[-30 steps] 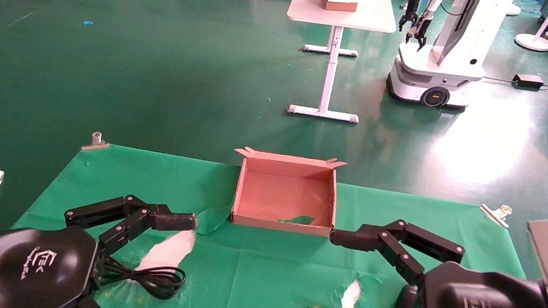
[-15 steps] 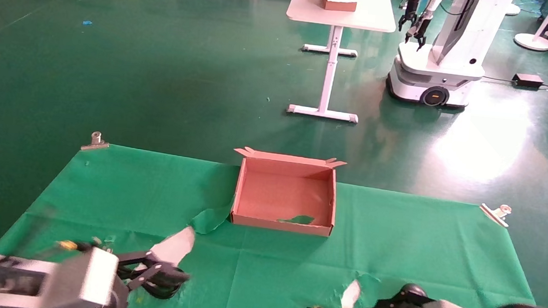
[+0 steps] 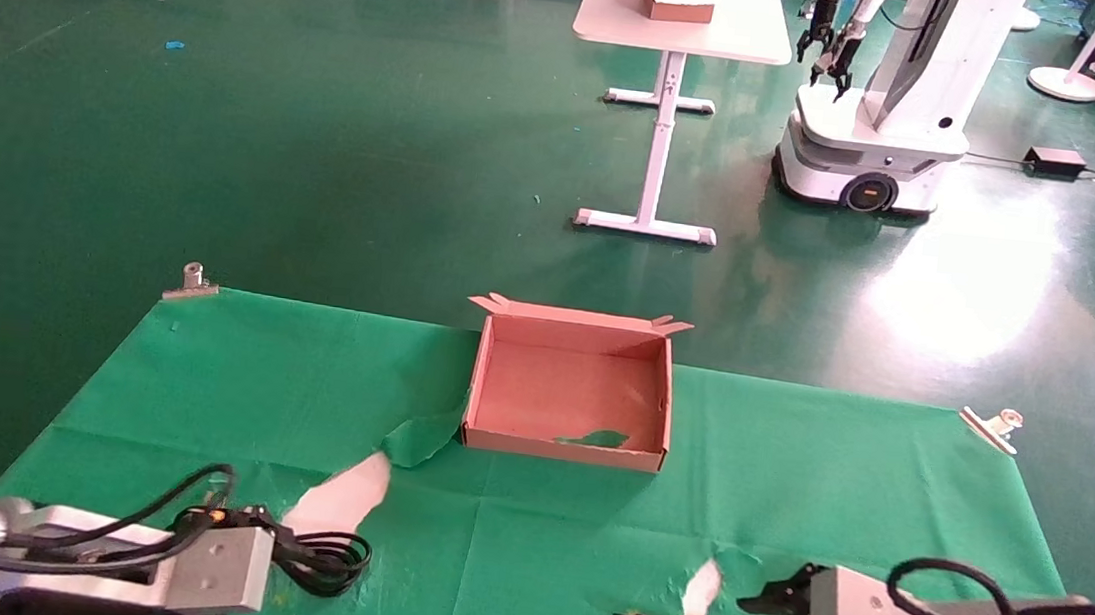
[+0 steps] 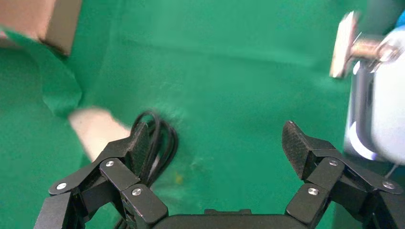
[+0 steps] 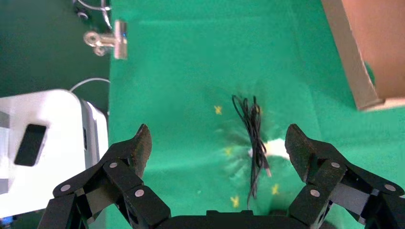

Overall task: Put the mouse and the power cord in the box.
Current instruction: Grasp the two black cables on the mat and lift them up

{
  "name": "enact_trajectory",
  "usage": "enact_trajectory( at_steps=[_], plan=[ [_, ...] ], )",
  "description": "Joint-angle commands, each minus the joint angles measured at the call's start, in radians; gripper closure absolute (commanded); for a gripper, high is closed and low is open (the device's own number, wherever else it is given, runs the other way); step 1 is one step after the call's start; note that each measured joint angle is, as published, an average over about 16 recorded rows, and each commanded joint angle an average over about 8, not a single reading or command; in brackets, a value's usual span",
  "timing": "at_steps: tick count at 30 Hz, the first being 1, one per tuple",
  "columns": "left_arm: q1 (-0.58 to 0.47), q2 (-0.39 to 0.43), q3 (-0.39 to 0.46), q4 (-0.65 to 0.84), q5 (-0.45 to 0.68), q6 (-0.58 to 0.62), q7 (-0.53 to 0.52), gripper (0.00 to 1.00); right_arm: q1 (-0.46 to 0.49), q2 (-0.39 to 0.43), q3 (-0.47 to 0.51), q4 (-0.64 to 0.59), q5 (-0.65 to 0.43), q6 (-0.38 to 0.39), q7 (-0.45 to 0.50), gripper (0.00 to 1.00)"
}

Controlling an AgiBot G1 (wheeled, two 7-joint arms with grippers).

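Both arms had dropped back from the box (image 3: 570, 390) to the near edge of the bench (image 3: 230, 367). The left tool (image 4: 217, 152) hung wide open and empty over the power cord (image 3: 322, 559), one finger (image 4: 136, 145) just beside the coil. The right tool (image 5: 217, 152), also spread and empty, hovered above the mouse's thin cable (image 5: 254, 143); the mouse itself was hidden. The box stood empty at the far middle, so both pickups remained. Torn cloth flaps (image 3: 344, 494) lay by the cord.

Both arms reach low forward, left tool (image 4: 217, 143) and right tool (image 5: 219, 145) spread wide.
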Motion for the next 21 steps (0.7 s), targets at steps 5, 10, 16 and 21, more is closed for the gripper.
enact_trajectory(
  at_steps=[5, 10, 16, 21],
  plan=[
    [-0.014, 0.063, 0.048, 0.032, 0.157, -0.054, -0.038, 0.0, 0.01, -0.001, 0.001, -0.007, 0.007, -0.004, -0.005, 0.0],
    [-0.031, 0.132, 0.09, 0.097, 0.302, -0.115, -0.067, 0.0, 0.009, 0.008, 0.007, -0.003, 0.016, 0.0, -0.001, 0.0],
    [-0.052, 0.2, 0.121, 0.201, 0.412, -0.183, -0.067, 0.0, 0.002, 0.02, 0.01, 0.001, 0.024, 0.003, -0.001, 0.0],
    [-0.072, 0.245, 0.135, 0.278, 0.468, -0.228, -0.062, 0.0, 0.005, 0.025, 0.009, 0.002, 0.024, 0.001, 0.0, 0.0]
  ],
)
